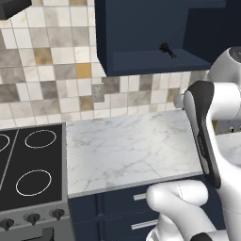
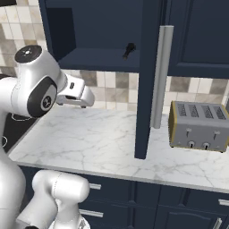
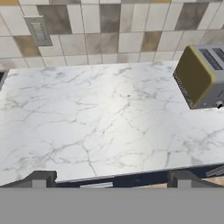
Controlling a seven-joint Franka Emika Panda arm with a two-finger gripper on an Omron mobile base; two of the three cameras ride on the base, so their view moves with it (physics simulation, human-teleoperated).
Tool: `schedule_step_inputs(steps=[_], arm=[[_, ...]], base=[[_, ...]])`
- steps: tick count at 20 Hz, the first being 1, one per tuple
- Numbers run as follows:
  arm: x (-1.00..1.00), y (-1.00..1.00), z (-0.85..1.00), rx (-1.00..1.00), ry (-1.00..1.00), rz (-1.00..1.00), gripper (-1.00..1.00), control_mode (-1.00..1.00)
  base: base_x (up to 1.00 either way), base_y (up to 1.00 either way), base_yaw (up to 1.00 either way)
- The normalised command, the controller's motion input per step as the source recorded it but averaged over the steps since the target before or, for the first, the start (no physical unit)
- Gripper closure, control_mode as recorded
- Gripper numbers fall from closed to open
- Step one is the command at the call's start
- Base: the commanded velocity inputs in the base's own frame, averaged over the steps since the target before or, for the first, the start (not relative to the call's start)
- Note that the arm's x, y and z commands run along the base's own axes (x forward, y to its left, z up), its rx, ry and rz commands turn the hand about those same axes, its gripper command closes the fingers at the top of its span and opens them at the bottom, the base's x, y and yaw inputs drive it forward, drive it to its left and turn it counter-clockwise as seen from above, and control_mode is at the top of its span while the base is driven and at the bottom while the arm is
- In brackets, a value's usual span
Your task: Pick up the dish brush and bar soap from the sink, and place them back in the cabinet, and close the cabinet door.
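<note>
At the far left of the left base view, a black glass stovetop [image 1: 30, 164] with white ring burners sits flush beside a white marble counter [image 1: 127, 150]. Behind both runs a backsplash of beige, grey and tan square tiles [image 1: 52, 70], with a pale wall socket [image 1: 98, 92] set into it. Above the counter hangs the dark navy boxy wall cabinet [image 1: 141, 42], open at the front. On its flat shelf floor lies the small all-black dish brush [image 1: 167, 50], with its slim handle and its round bristle head, set back from the shelf's front edge.

To the right, the white robot arm with dark joints [image 1: 207, 136] rises in front of the counter. In the right base view the arm's two-finger gripper [image 2: 77, 95] reaches out over the marble, below the shelf and to the left of the brush [image 2: 129, 50]. The brush lies well above the jaws and apart from them. In the hand view the two dark fingertips [image 3: 41, 178] stand wide apart with nothing between them, looking down at bare marble.

Further right, the cabinet door [image 2: 147, 80], a flat dark navy panel, stands swung open edge-on, with its long vertical silver bar handle [image 2: 160, 76] facing right. Beyond it, a silver four-slot toaster with yellow-tan sides [image 2: 197, 126] rests on the counter. Navy base drawers with horizontal handles [image 2: 134, 197] run beneath.
</note>
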Motion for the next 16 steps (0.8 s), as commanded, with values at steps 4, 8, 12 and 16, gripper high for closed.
schedule_step_inputs(steps=[4, 8, 12, 16], arm=[[0.0, 0.07, -0.23, 0.0, 0.0, 0.0, -1.0, -1.0], [0.0, 0.07, -0.05, 0.0, 0.02, 0.0, -1.0, -1.0], [0.0, 0.01, 0.0, 0.0, 0.04, 0.0, -1.0, -1.0], [0.0, 0.0, 0.0, 0.0, 0.02, 0.0, -1.0, 1.0]], base=[[0.0, 0.0, 0.0], [0.0, 0.0, 0.0], [0.0, 0.0, 0.0], [-0.06, 0.0, 0.0]])
